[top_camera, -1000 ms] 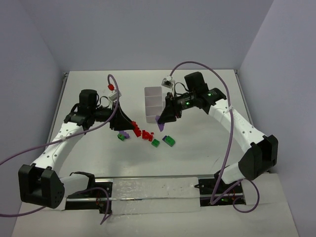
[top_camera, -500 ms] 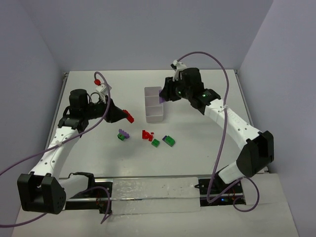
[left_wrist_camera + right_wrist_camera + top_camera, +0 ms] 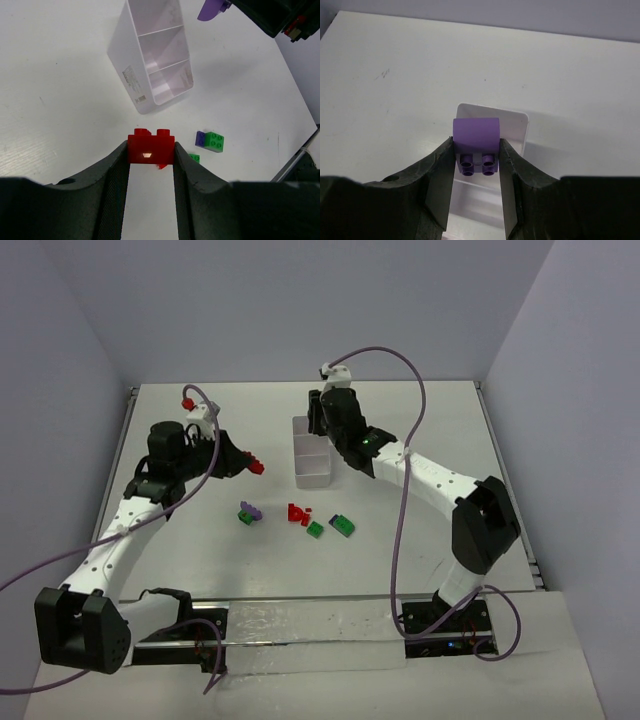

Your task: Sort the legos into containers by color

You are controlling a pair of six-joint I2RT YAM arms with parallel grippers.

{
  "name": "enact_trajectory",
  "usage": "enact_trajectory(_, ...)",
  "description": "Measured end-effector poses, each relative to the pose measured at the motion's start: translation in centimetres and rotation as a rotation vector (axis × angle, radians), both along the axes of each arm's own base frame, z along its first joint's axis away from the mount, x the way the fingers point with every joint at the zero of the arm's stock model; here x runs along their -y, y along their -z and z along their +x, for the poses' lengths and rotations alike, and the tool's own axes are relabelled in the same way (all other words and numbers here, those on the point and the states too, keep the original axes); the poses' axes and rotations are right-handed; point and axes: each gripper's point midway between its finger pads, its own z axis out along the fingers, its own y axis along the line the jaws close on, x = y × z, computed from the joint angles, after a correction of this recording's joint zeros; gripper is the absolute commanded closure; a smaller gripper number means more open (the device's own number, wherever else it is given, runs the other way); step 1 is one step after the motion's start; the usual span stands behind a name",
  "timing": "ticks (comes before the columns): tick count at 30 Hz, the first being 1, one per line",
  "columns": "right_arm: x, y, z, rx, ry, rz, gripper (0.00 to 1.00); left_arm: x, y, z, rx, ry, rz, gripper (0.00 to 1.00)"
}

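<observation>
The white three-compartment tray (image 3: 299,462) stands at mid-table. My left gripper (image 3: 255,467) hangs left of it, shut on a red lego (image 3: 150,149) held across its tips. My right gripper (image 3: 318,426) hovers over the tray's far end (image 3: 492,111), shut on a purple lego (image 3: 476,142) with its studs facing the camera. That purple lego (image 3: 212,9) also shows at the top of the left wrist view. All three tray compartments (image 3: 162,45) look empty. On the table in front of the tray lie a purple-on-green lego (image 3: 248,511), several red ones (image 3: 298,512), a small green one (image 3: 315,529) and a green-and-blue one (image 3: 343,526).
Purple cables arc over both arms. A red-and-white cable connector (image 3: 190,400) sits above the left wrist. A metal rail (image 3: 310,625) runs along the near edge between the arm bases. Walls close in the table at the back and sides.
The left gripper carried a red lego away from the pile and to the left. The right gripper carried the purple lego from the tray's near end to over its far end.
</observation>
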Motion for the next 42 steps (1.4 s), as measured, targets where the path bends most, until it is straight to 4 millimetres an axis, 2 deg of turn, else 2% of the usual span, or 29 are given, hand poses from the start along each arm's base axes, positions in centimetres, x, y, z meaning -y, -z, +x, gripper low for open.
enact_trajectory(7,-0.2,0.2,1.6,0.099,0.036,-0.031,1.00,0.5,0.3,0.6,-0.002,-0.045,0.009,1.00)
enact_trajectory(12,-0.5,1.8,2.1,0.120,0.043,-0.060,1.00,1.2,0.0,0.9,0.016,-0.053,-0.001,1.00)
enact_trajectory(16,-0.7,3.3,2.3,0.111,0.042,-0.079,1.00,1.3,0.5,1.2,0.008,-0.069,0.012,1.00)
enact_trajectory(21,-1.0,3.7,2.7,0.123,0.043,-0.078,1.00,1.3,1.0,1.6,-0.003,-0.086,0.018,0.97)
enact_trajectory(22,-1.1,3.9,2.8,0.123,0.043,-0.079,1.00,1.3,1.0,1.6,-0.004,-0.088,0.017,0.97)
enact_trajectory(24,-1.3,4.4,3.0,0.122,0.042,-0.080,0.92,1.5,1.2,1.7,-0.008,-0.093,0.017,0.97)
enact_trajectory(29,-1.4,5.8,3.2,0.106,0.044,-0.094,0.88,1.7,1.5,1.9,-0.013,-0.105,0.024,0.99)
enact_trajectory(33,-1.4,5.9,3.3,0.109,0.045,-0.091,0.75,1.6,2.0,2.1,-0.024,-0.124,0.035,0.99)
enact_trajectory(34,-1.4,6.0,3.3,0.110,0.046,-0.090,0.67,1.7,2.1,2.2,-0.027,-0.129,0.039,0.98)
enact_trajectory(36,-1.5,6.2,3.3,0.109,0.046,-0.089,0.60,1.7,2.4,2.3,-0.033,-0.139,0.046,0.96)
enact_trajectory(40,-1.6,7.1,3.4,0.091,0.049,-0.085,0.32,1.8,2.7,2.5,-0.043,-0.166,0.053,0.94)
enact_trajectory(42,-1.7,7.7,3.4,0.079,0.048,-0.087,0.27,1.7,2.7,2.8,-0.043,-0.183,0.056,0.94)
